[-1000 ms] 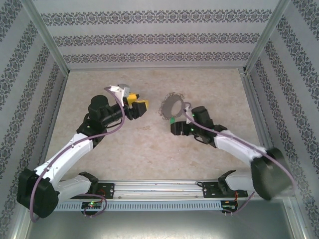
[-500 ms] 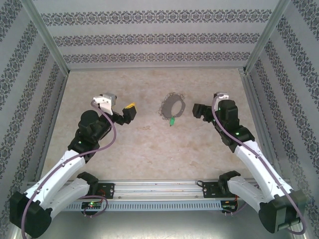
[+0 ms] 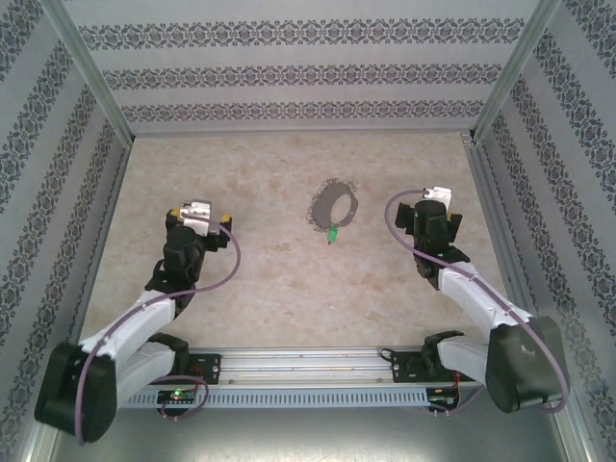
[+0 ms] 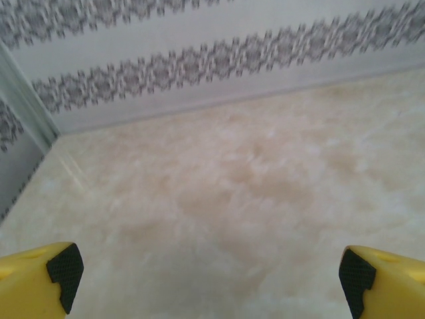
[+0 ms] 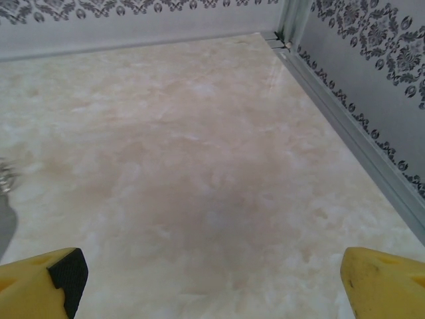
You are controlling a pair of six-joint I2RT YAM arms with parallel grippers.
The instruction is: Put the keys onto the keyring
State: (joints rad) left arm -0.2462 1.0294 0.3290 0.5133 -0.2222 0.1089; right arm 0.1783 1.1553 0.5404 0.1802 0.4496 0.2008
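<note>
Both my grippers have backed away from the keyring (image 3: pixel 333 203) in the last second. The right gripper (image 3: pixel 429 212), which was down at the ring's near edge, now sits well apart on its right. The left gripper (image 3: pixel 197 214) has swung back toward the left side of the table (image 3: pixel 289 289).

The ring has not shifted. It lies flat a little right of the table's centre, its rim fringed with small dark links. The key (image 3: pixel 331 232), with its green head, lies at the ring's near rim, touching it or just beside it. From above I cannot tell whether it is actually threaded on the wire, and the ring carries nothing else I can make out apart from its own links.

My jaws stand fully apart on both sides and have hold of nothing. The left wrist view has bare table between the yellow fingertips (image 4: pixel 63 267), and the right wrist view has the same between its fingertips (image 5: pixel 66 274).

I judge that the key is either already on the ring and I am retreating, or it has been let go and needs another attempt.
</note>
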